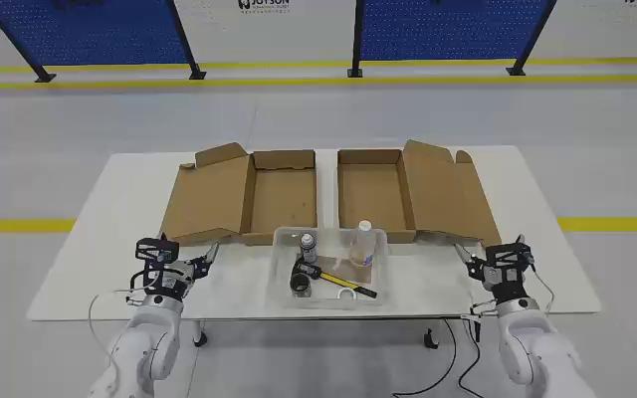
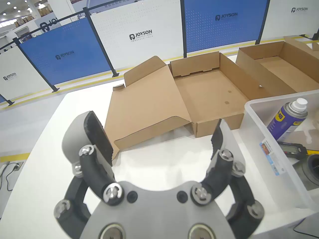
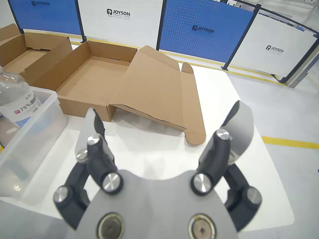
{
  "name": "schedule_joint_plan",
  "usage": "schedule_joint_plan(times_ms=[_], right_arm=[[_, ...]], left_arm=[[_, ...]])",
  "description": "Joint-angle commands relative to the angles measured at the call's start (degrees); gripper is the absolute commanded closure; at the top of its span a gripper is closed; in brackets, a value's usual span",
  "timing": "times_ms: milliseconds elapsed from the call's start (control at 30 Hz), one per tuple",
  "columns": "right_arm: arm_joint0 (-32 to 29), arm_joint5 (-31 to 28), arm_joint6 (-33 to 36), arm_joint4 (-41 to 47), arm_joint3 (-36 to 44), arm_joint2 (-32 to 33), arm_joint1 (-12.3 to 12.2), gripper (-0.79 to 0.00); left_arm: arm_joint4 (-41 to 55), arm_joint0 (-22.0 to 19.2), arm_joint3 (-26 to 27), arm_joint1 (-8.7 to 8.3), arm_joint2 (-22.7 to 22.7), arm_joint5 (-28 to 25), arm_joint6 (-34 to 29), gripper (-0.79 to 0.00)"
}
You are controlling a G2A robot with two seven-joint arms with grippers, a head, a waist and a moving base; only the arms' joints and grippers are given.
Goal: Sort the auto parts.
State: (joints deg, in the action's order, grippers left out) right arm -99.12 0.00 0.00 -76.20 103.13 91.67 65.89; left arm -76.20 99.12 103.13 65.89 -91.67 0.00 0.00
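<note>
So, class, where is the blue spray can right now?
In the top view the spray can sits inside the clear bin, in its left half, with the clear bottle to its right.

**A:** Starting with the left gripper (image 2: 155, 120): jaws spread wide, nothing between them.

**B:** And it's a match on the other side. The right gripper (image 3: 164, 109) has its toothed fingers (image 3: 96, 125) splayed far apart, and it's empty-handed too.

**A:** From above, the left arm (image 1: 149, 338) and right arm (image 1: 528, 343) sit well apart, one on each flank.

**B:** Both wrists are held low, with the grippers pointing forward, away from the robot. It's a mirrored pose.
</note>
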Motion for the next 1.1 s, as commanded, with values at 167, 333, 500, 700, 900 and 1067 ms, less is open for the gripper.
schedule_joint_plan(times_ms=[167,333,500,700,900,1067], right_arm=[[0.0,0.0,0.0,0.0,0.0,0.0,0.0,-0.785],[0.0,0.0,0.0,0.0,0.0,0.0,0.0,-0.785],[0.0,0.0,0.0,0.0,0.0,0.0,0.0,-0.784],[0.0,0.0,0.0,0.0,0.0,0.0,0.0,-0.785],[0.0,0.0,0.0,0.0,0.0,0.0,0.0,-0.785],[0.0,0.0,0.0,0.0,0.0,0.0,0.0,-0.785]], left_arm=[[0.0,0.0,0.0,0.0,0.0,0.0,0.0,-0.785],[0.0,0.0,0.0,0.0,0.0,0.0,0.0,-0.785],[0.0,0.0,0.0,0.0,0.0,0.0,0.0,-0.785],[0.0,0.0,0.0,0.0,0.0,0.0,0.0,-0.785],[-3.0,-2.5,0.6,0.0,0.2,0.5,-1.6,-0.785],[-3.9,-6.1,-0.1,0.23,1.7,0.2,-2.5,-0.785]])
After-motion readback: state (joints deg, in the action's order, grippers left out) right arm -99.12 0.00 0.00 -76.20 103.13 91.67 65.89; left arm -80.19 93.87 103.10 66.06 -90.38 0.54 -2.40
